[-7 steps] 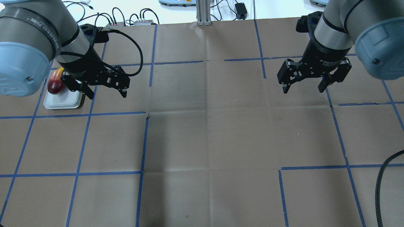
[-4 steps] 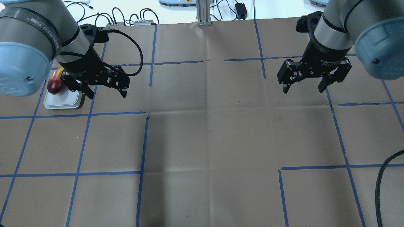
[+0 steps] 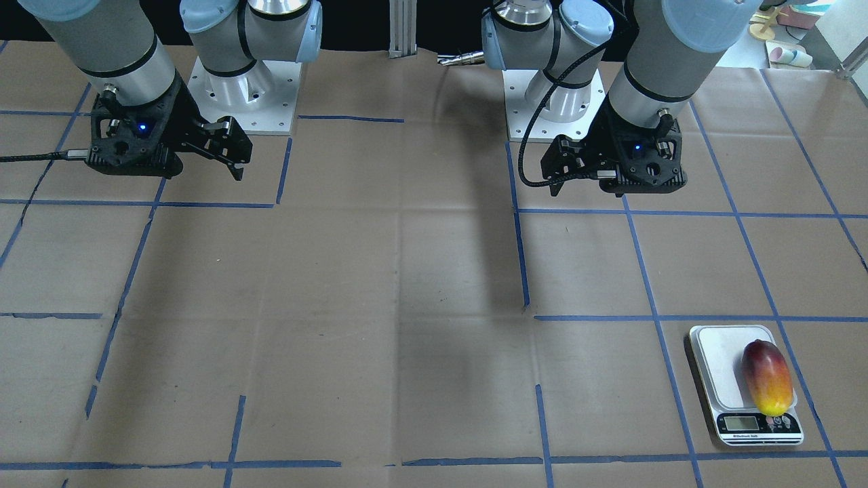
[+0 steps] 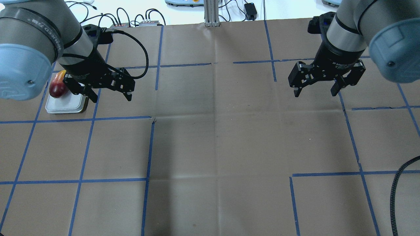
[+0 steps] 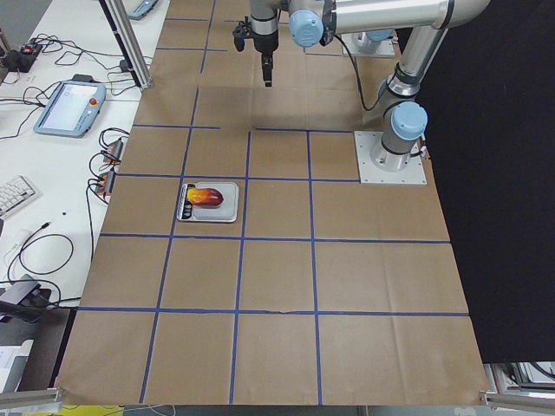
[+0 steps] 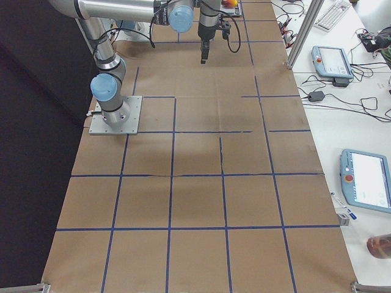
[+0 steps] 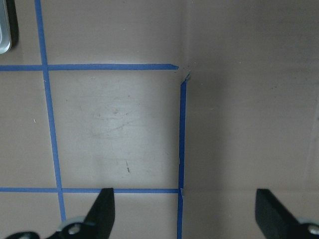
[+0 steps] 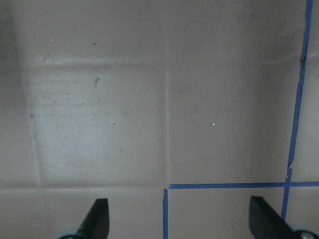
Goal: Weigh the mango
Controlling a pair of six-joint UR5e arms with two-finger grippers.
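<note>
The mango, dark red fading to yellow, lies on the white kitchen scale near the table's far left; both also show in the overhead view, the mango partly behind my left arm and the scale under it. My left gripper hangs open and empty above the table, just right of the scale. The left wrist view shows its open fingers over bare paper, with only the scale's corner. My right gripper is open and empty far to the right.
Brown paper with blue tape lines covers the table. An aluminium post and cables with small boxes sit at the far edge. A black cable hangs at the near right. Both arm bases are bolted to the table.
</note>
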